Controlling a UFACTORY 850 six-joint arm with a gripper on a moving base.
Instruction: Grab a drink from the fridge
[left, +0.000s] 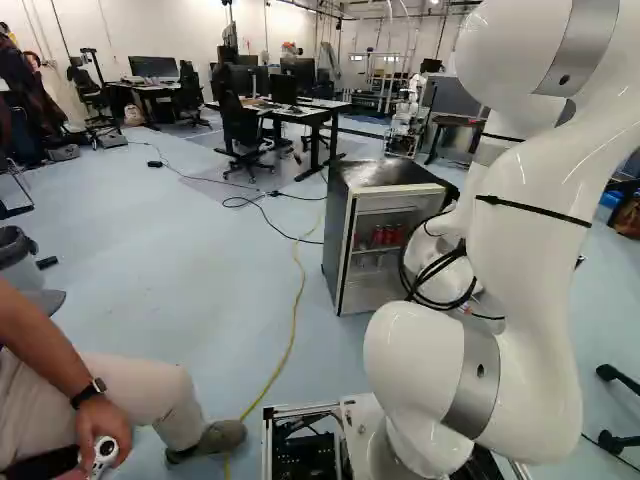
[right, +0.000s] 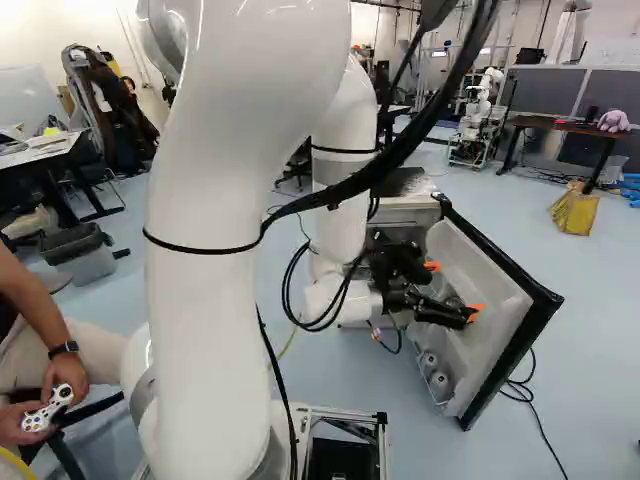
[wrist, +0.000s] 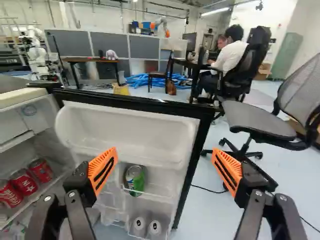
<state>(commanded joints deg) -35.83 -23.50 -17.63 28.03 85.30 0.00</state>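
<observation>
gripper (right: 453, 290) spread at the open fridge door (right: 495, 275)

fridge (left: 380, 174) stands ahead of the base; door swung open, to the right of the cabinet in the right base view. arm (left: 525, 280) reaches out so that the gripper is at the door's inner side. wrist view: the two fingers are wide apart, orange pads (wrist: 103, 167) facing each other, nothing pinched.

drinks, by position:
- green can (wrist: 135, 180): in a rack of the door, ahead of the gripper (wrist: 164, 162), seen between the fingers but nearer one of them.
- two silver-topped cans (wrist: 155, 228): side by side in the lowest rack visible, below the green can.
- red cans (wrist: 24, 183): at least three in a row on a shelf inside the cabinet, off to one side of the gripper.

white door bin (wrist: 125, 131) sits above the green can. office chair (wrist: 257, 120) on the floor beyond the door's free edge.
</observation>
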